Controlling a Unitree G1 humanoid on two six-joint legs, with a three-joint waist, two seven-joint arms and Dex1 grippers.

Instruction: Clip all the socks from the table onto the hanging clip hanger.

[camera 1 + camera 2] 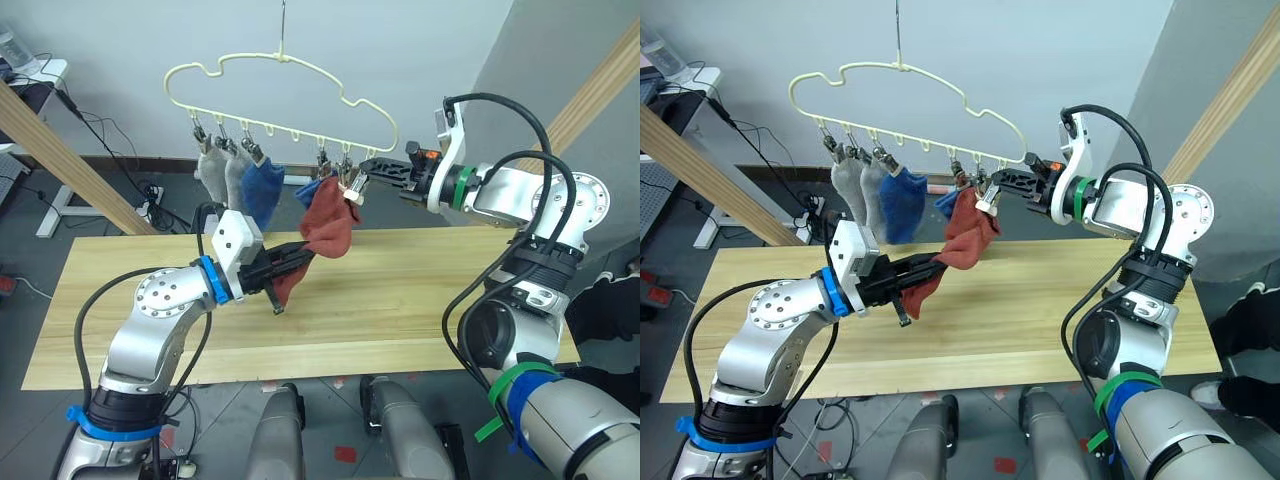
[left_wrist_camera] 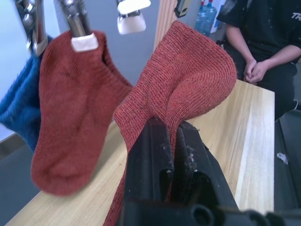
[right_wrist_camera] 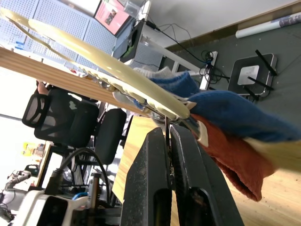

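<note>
The pale-yellow clip hanger [image 1: 290, 62] hangs above the table's [image 1: 450, 290] far edge. Two grey socks [image 1: 212, 172], a blue sock [image 1: 262, 190], a second blue sock [image 1: 308, 190] and a rust-red sock [image 2: 70, 108] hang from its clips. My left gripper [image 1: 305, 252] is shut on another rust-red sock [image 2: 188, 80], lifted over the table just below the hanging red one. An empty clip [image 2: 131, 16] with white pads hangs above it. My right gripper [image 1: 362, 172] is shut on a clip at the hanger's right end, seen between its fingers [image 3: 155, 155].
Slanted wooden poles stand at the left [image 1: 70, 165] and right [image 1: 600, 85] of the table. A person in black [image 2: 263, 37] sits past the table's end. Cables and a white desk [image 1: 45, 75] lie behind on the left.
</note>
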